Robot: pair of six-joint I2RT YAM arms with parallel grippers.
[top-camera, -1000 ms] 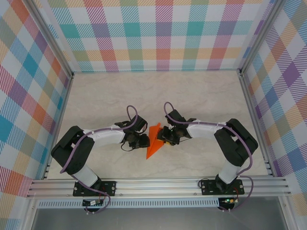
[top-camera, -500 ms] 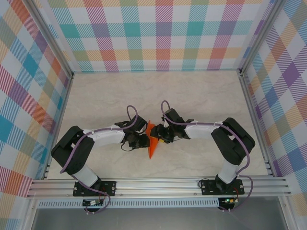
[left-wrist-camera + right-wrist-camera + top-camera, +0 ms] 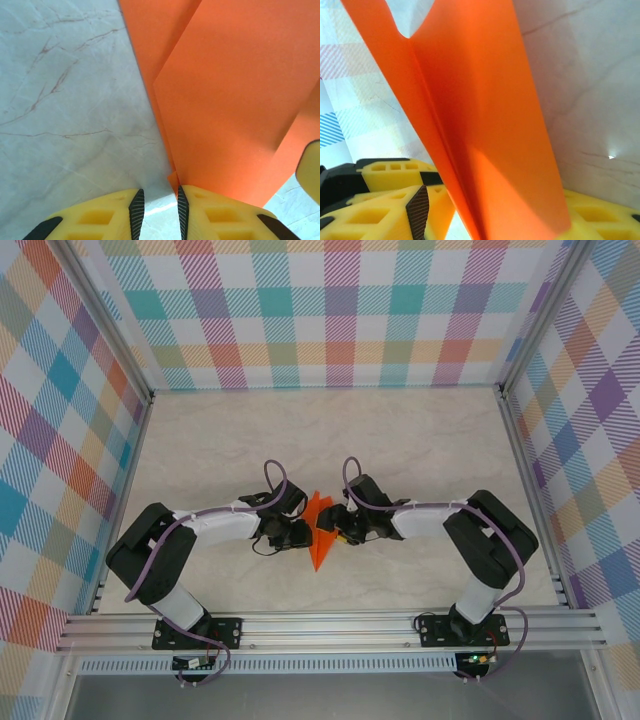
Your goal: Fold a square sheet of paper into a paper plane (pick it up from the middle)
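Plaid walls (image 3: 340, 310) in pastel checks close off three sides of a pale, marble-veined worktop (image 3: 420, 430), and an aluminium rail (image 3: 330, 625) runs along the near edge where both arm bases are bolted. Each arm bends inward with a purple cable (image 3: 272, 475) looped over its wrist, so the two meet at the middle of the worktop. Between them sits the square sheet of paper (image 3: 319, 545), bright orange and creased into a narrow shape that tapers to a point toward the near rail. The left hand (image 3: 297, 533) is just beside its left edge. In the left wrist view the dark pads (image 3: 136, 205) stand nearly together, and a corner of the paper reaches the narrow gap between them, but I cannot tell whether they pinch it. The right hand (image 3: 338, 530) flanks the other side with its fingers released. In the right wrist view the folded sheet rises between them, leaning on the right finger and apart from the left pad (image 3: 418, 210).
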